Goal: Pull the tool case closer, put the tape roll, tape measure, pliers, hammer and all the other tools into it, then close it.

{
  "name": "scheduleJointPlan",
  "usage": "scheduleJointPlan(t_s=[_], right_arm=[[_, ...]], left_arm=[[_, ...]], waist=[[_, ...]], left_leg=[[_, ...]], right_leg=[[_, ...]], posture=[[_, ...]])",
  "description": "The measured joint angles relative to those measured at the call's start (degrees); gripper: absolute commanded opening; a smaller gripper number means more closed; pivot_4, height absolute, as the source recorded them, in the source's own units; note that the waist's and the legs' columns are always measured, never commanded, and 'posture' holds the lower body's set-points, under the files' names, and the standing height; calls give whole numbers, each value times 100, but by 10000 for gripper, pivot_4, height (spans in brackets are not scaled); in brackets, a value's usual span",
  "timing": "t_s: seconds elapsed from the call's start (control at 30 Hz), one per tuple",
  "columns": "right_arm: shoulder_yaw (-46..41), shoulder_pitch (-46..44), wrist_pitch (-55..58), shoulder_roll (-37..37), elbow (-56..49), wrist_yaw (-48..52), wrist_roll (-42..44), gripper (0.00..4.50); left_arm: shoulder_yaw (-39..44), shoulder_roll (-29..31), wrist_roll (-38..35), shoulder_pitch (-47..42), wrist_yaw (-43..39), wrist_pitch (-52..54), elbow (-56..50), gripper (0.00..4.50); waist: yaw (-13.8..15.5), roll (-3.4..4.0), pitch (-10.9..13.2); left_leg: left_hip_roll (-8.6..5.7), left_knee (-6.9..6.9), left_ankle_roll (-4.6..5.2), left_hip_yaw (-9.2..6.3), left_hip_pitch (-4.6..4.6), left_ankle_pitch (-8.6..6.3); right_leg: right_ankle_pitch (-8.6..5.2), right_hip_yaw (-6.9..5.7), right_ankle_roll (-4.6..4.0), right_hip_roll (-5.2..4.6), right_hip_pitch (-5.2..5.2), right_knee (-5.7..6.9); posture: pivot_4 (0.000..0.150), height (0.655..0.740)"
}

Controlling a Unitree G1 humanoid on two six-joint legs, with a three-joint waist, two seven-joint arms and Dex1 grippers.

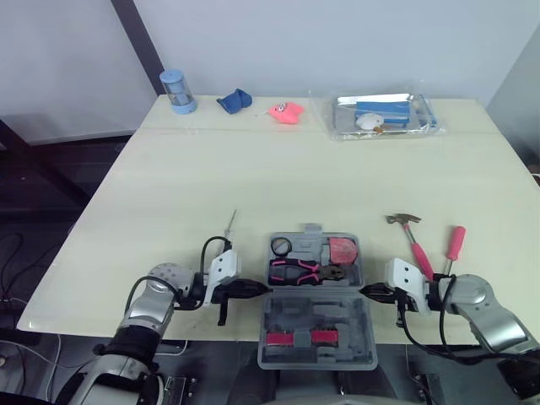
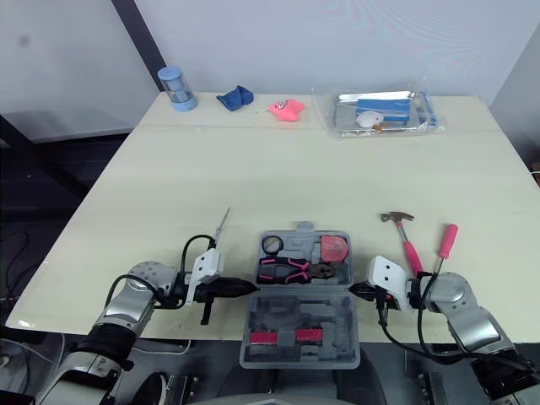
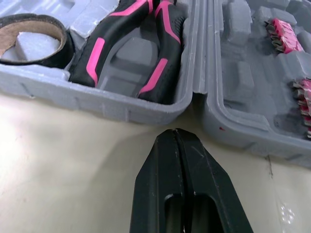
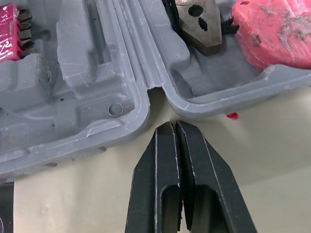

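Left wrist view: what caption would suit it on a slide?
Shut left gripper aimed at the hinge of the open case, pliers and tape roll already inside.

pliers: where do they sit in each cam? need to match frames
Left eye view: pliers at lower centre, in the far half of the open tool case.
Right eye view: same tray, lower centre.
Left wrist view: pink-black handles, next to the tape roll.
Right wrist view: metal head, next to the red tape measure.
Shared landmark: the case's hinge seam, ahead of left claw and right claw.
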Motion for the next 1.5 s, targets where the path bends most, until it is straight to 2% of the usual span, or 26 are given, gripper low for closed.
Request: scheduleJointPlan(t_s=[0.83,1.5], right_arm=[[146,-349,323,-5,60,187,-40,817],[133,-1030,287,331,683,-160,-324,817]], left_arm=[[-229,-36,142,-110,169,239,-275,164],[-225,-175,656,-728,1031,-79,196,164]], waist=[[7,0,0],[-1,1,0]], left_leg=[[-2,2,0,-2,0,0],[-4,4,0,-6,1,1]], right_leg=[[0,0,0,-1,0,3],[0,-2,0,-1,-1,12]], posture=[[1500,7400],[1500,7400]])
